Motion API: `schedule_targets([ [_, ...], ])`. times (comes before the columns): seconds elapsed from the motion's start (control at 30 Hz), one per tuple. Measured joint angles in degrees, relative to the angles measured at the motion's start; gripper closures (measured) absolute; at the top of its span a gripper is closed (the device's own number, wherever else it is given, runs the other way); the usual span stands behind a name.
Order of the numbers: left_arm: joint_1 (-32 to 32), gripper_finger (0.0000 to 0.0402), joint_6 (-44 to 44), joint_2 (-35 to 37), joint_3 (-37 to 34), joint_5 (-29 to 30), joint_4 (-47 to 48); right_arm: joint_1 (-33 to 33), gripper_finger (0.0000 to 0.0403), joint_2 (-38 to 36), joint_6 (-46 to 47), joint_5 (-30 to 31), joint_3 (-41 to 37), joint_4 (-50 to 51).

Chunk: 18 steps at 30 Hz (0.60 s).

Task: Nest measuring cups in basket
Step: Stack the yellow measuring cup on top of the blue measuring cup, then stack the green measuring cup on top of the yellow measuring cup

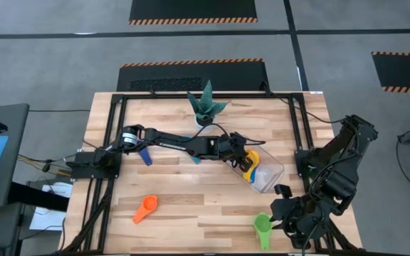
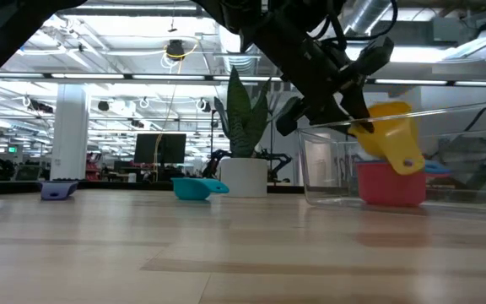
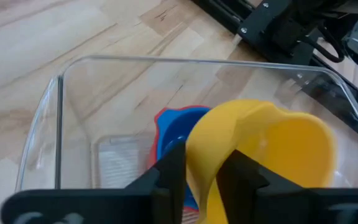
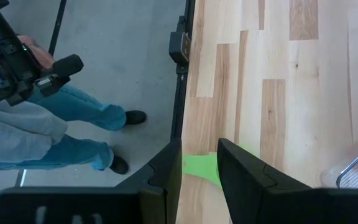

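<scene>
The left gripper (image 3: 201, 171) pinches the yellow cup (image 3: 266, 155) by its wall, right over the basket (image 1: 267, 173) at the table's three o'clock side. Inside sit a blue cup (image 3: 176, 134) and a red cup (image 2: 391, 183) — nested. If the yellow cup drops tilted, it could jam sideways.

The right gripper (image 4: 199, 163) waits at five o'clock — fingers a little apart over the green cup (image 1: 263, 226), not squeezing it. The orange cup (image 1: 145, 209) lies at seven o'clock.

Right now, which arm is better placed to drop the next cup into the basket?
Left. Its hand already grips the yellow cup over the basket, where blue and red cups sit. The right hand is over the green cup at the table's near edge.
</scene>
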State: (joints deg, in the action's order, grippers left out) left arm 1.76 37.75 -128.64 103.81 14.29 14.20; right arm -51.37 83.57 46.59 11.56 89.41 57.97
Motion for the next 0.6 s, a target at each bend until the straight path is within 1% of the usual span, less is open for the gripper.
schedule_targets([
  [0.13, 0.00, 0.0303, 2.16, 0.00, 0.00, 0.03, 0.11, 0.00, 0.0275, 0.00, 0.00, -0.01, 0.00, 0.07],
  [0.23, 0.00, 0.0289, 2.51, 0.00, 0.00, 0.04, 0.09, 0.00, 0.0275, 0.00, 0.00, -0.01, 0.00, 0.07],
  [0.47, 0.00, 0.0285, 2.86, 0.00, 0.00, -0.01, -0.09, 0.00, 0.0275, 0.00, 0.00, -0.01, 0.00, 0.09],
  [0.6, 0.00, 0.0284, 3.91, 0.17, 0.00, -2.64, -0.17, 0.00, 0.0275, 0.00, 0.00, -0.01, 0.00, 0.09],
])
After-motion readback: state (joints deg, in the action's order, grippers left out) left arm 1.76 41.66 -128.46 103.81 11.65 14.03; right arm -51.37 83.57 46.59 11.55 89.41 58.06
